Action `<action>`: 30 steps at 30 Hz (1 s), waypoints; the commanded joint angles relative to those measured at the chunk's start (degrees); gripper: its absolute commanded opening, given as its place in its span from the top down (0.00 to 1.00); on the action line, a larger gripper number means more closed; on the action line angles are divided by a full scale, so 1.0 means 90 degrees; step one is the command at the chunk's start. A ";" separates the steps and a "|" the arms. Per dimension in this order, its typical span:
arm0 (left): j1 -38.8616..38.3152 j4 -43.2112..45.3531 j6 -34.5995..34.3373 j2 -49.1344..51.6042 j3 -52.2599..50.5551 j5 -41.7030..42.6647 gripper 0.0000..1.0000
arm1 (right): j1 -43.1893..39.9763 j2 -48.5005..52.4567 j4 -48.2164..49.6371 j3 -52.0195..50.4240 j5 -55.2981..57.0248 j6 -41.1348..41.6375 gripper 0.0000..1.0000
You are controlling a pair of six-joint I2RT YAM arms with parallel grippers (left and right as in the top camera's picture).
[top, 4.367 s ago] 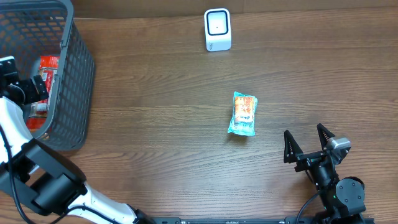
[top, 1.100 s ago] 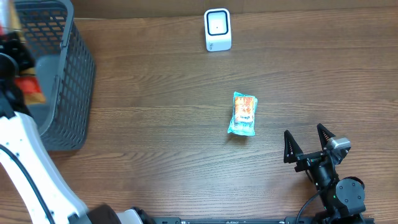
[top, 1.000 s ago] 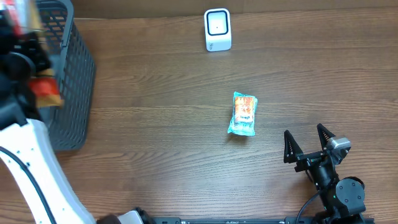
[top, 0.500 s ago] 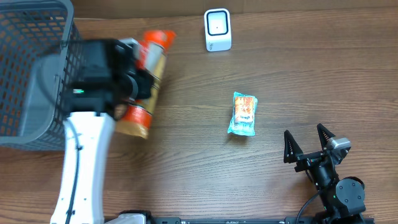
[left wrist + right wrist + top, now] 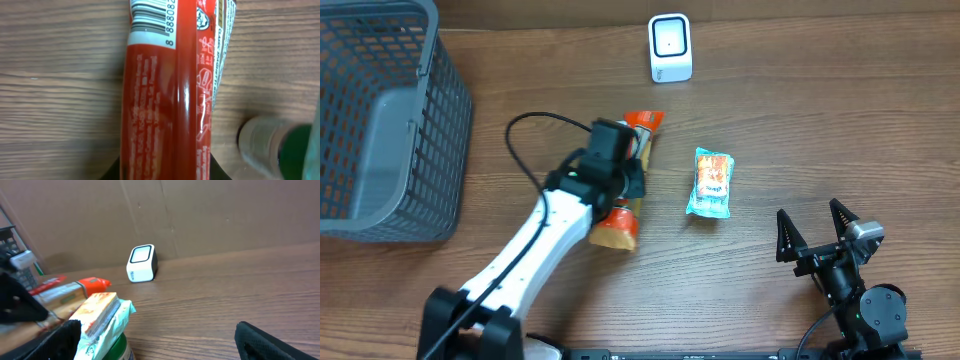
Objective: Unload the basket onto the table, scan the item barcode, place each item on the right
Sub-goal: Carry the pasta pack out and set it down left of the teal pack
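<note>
Red and glossy, the long packet (image 5: pixel 616 232) sits clamped in the left gripper (image 5: pixel 620 178), out over the middle of the wooden table (image 5: pixel 840 120). From overhead it runs top to bottom, with its orange end pointing towards the white scanner (image 5: pixel 670 47) at the far edge and a tan end nearer the robot. The scanner stands well apart from it. I cannot tell whether the packet touches the wood or is held just above it.

The left wrist view shows the packet lengthwise through the middle of the frame, with the dark bases of the two jaws either side of it at the bottom edge. A barcode (image 5: pixel 152 15) is printed on a white patch at its upper end, facing that camera. Something blurred, pale and green, shows at the lower right there; I can't make out what it is.

A teal snack pouch (image 5: pixel 710 183) rests raised above the table just to the right of the packet, apart from it. A grey mesh basket (image 5: pixel 430 150) sits at the left corner.

The right gripper (image 5: pixel 808 210) stands near the bottom right corner with its jaws spread wide and nothing between them.
</note>
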 commanded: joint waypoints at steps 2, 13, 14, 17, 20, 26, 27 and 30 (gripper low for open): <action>-0.0520 0.0352 -0.1010 0.0678 0.0070 -0.1061 0.96 | -0.0017 -0.0044 0.0036 -0.0066 -0.0036 -0.0051 0.00; -0.0682 0.0733 -0.1061 0.1421 0.0073 -0.0916 0.48 | -0.0017 -0.0044 0.0036 -0.0066 -0.0034 -0.0051 0.00; -0.0682 0.0733 -0.1037 0.1421 0.0073 -0.0916 0.42 | -0.0017 -0.0044 0.0039 -0.0066 -0.0036 -0.0051 0.00; -0.0673 0.0733 -0.1037 0.1421 0.0073 -0.0918 0.34 | -0.0017 -0.0044 0.0036 -0.0066 -0.0036 -0.0051 0.00; -0.0658 0.0731 -0.1008 0.1416 0.0100 -0.0916 0.32 | -0.0017 -0.0044 0.0039 -0.0066 -0.0036 -0.0051 0.00; -0.0658 0.0639 -0.0393 0.1290 0.0408 -0.0920 0.27 | -0.0017 -0.0044 0.0036 -0.0066 -0.0036 -0.0051 0.00; -0.0656 0.0576 -0.0393 0.1241 0.0471 -0.0920 0.27 | -0.0017 -0.0044 0.0036 -0.0066 -0.0036 -0.0051 0.00; -0.0639 0.0350 -0.0189 0.1061 0.0702 -0.0945 0.25 | -0.0017 -0.0044 0.0036 -0.0066 -0.0036 -0.0051 0.00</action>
